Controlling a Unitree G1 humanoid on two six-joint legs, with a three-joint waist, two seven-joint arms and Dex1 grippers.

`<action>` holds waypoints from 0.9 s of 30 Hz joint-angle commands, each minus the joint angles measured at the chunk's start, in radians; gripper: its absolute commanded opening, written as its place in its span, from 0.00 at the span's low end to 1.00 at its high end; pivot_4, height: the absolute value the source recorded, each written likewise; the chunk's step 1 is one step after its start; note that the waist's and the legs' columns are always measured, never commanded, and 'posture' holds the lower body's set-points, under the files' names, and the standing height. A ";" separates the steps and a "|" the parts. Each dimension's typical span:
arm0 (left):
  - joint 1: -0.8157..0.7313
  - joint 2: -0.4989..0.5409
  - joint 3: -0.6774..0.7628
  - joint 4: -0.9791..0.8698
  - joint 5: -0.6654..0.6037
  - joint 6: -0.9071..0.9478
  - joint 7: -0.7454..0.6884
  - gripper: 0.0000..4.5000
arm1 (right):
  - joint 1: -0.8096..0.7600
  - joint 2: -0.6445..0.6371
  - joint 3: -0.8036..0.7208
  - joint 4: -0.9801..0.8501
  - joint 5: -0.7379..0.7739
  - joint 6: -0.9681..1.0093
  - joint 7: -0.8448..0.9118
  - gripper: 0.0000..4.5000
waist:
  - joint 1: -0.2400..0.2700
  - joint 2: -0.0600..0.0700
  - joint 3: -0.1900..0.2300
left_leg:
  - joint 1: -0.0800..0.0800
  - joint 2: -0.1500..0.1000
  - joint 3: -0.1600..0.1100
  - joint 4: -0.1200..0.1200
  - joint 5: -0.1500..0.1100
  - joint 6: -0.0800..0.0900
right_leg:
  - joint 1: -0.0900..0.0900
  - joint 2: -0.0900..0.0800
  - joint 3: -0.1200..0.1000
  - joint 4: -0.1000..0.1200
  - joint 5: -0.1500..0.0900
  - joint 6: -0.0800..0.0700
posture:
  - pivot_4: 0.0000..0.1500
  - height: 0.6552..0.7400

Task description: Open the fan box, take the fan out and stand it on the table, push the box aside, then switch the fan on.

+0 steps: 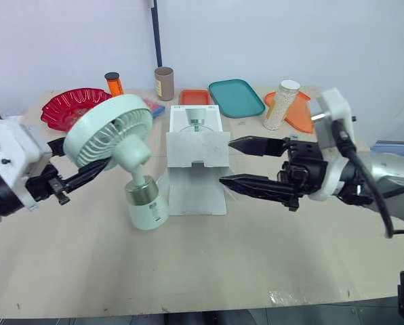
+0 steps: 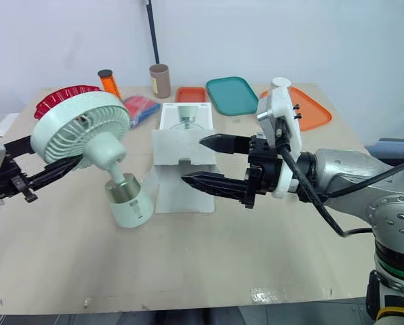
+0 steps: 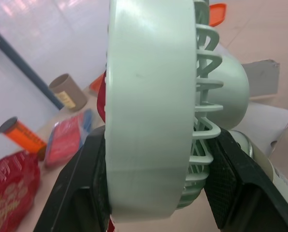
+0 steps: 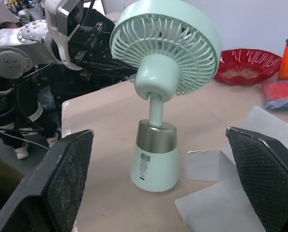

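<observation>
The pale green fan (image 1: pixel 110 128) has a round grille head, a silver collar and a pale green base (image 1: pixel 146 208). It leans slightly, with its base above the table left of the box. My left gripper (image 1: pixel 97 166) is shut on the rim of the fan head, one finger (image 3: pixel 81 193) on each side. The white fan box (image 1: pixel 195 145) lies open mid-table, its flap (image 1: pixel 196 193) spread toward me. My right gripper (image 1: pixel 226 161) is open at the box's right edge with nothing between its fingers (image 4: pixel 260 179); it faces the fan (image 4: pixel 161 72).
Along the back stand a red bowl (image 1: pixel 70 105), an orange bottle (image 1: pixel 114 83), a brown cup (image 1: pixel 164 82), a teal tray (image 1: pixel 236 97), two orange trays (image 1: pixel 194 97) (image 1: pixel 302 114) and a jar of white grains (image 1: pixel 281 105). A blue-and-red packet (image 2: pixel 141 107) lies behind the fan.
</observation>
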 commanded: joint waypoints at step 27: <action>0.103 -0.280 0.091 0.177 0.556 -0.355 -0.077 0.45 | -0.138 0.083 0.175 0.003 -0.361 -0.041 0.078 1.00 | 0.002 -0.002 -0.001 | 0.000 0.001 0.000 0.000 0.000 0.000 | 0.000 0.001 0.001 0.000 0.000 -0.001 | 1.00 0.98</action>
